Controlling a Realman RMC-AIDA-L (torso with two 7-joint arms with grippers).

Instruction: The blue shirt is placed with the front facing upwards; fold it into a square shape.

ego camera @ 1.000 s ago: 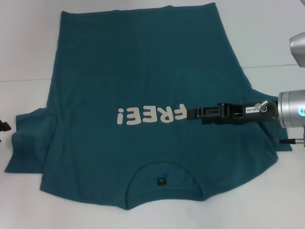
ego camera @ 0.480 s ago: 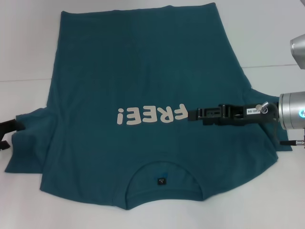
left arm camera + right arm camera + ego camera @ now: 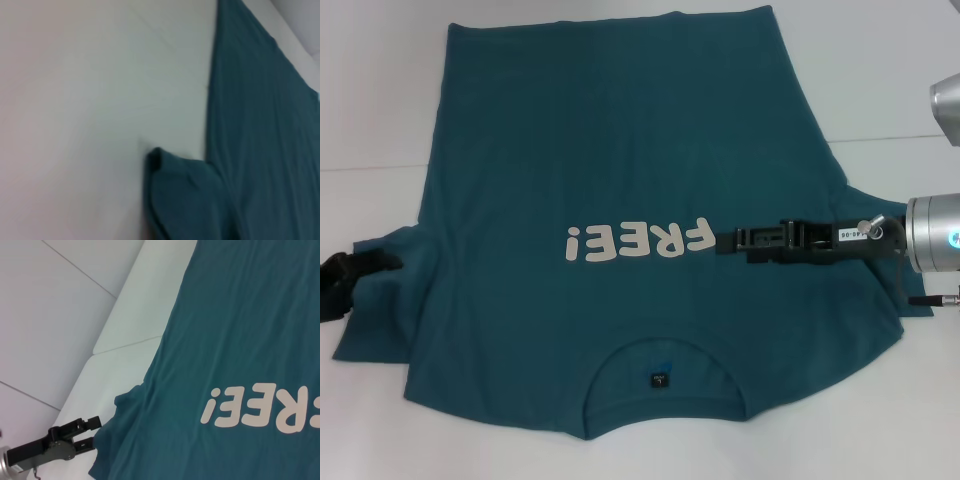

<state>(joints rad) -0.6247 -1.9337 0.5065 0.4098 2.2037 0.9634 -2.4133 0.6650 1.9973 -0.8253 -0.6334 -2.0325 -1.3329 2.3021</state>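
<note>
Left gripper sat at the table's left edge, fingers spread wide in the right wrist view, one each side of the rim of the blue shirt's left sleeve. No cloth pinched yet as far as could be seen; left wrist view showed only that sleeve's crumpled tip, the shirt's body and bare table, no fingers.

Shirt itself lay flat, front up, across the middle of the table: hem toward the far edge, collar w/ small dark tag toward the near edge, off-white "FREE!" lettering mid-chest. Body unfolded; only the left sleeve was rumpled.

Right gripper reached in from the table's right edge, low over the chest, tip just beside the "F". Whether its fingers were apart or together — could not tell.

Step in hand, by my read: first fold, i.e. getting hold of the left sleeve to bring it inward. Task barely begun. Next move prob. calls for the left fingers to close on the sleeve edge, catching both layers, then lift & carry it across toward the lettering w/o dragging the body. Risk: thin cotton slipping out, or the sleeve bunching further.

Containers: none in view, so nothing to report inside any.
</note>
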